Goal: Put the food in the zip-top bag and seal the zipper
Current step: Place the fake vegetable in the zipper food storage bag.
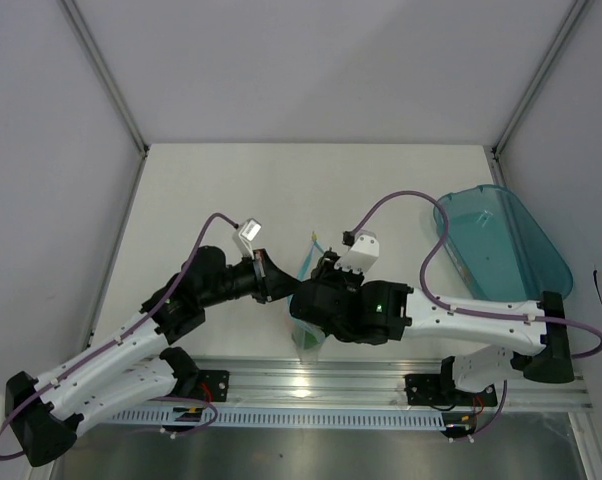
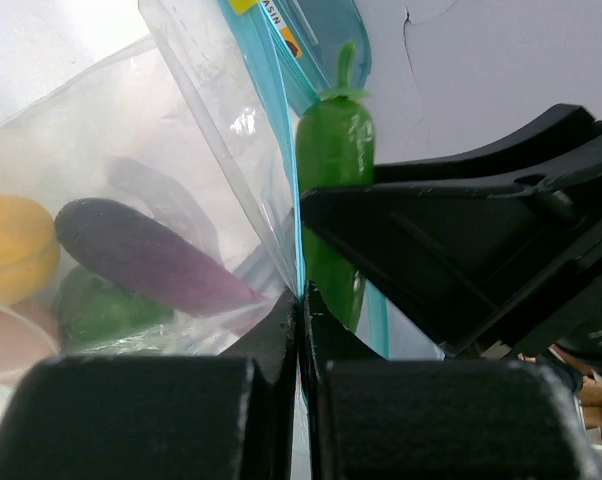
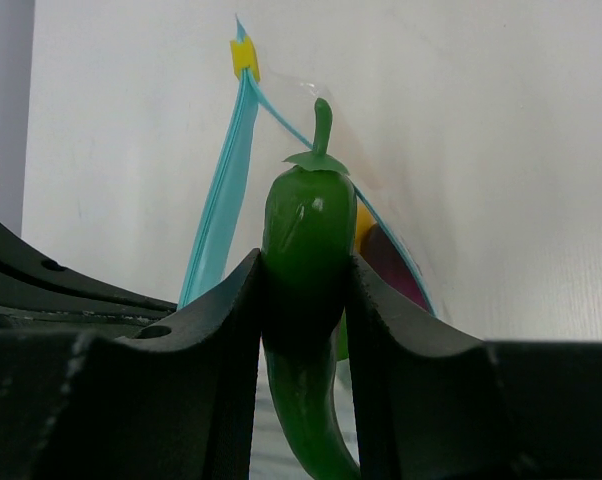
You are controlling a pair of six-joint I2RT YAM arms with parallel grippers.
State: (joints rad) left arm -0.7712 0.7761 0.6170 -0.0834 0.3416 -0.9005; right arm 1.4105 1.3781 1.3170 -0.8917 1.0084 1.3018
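Note:
The clear zip-top bag [image 2: 181, 150] is held up with its mouth open. My left gripper [image 2: 301, 300] is shut on its mouth edge, on the light blue-teal zipper [image 2: 281, 150]. Inside the bag lie the purple eggplant [image 2: 141, 255], the yellow pepper [image 2: 16, 250], a green item [image 2: 101, 310] and a pale egg [image 2: 6, 345]. My right gripper [image 3: 303, 280] is shut on a long green pepper [image 3: 311, 215], stem up, right at the bag's mouth between the two zipper strips [image 3: 221, 210]. In the top view both grippers, left [image 1: 279, 285] and right [image 1: 316, 283], meet at the bag [image 1: 307, 340].
A translucent teal oval tray [image 1: 501, 240] stands at the right of the table. A yellow tab [image 3: 244, 55] sits at the end of the zipper. An aluminium rail [image 1: 381, 380] runs along the near edge.

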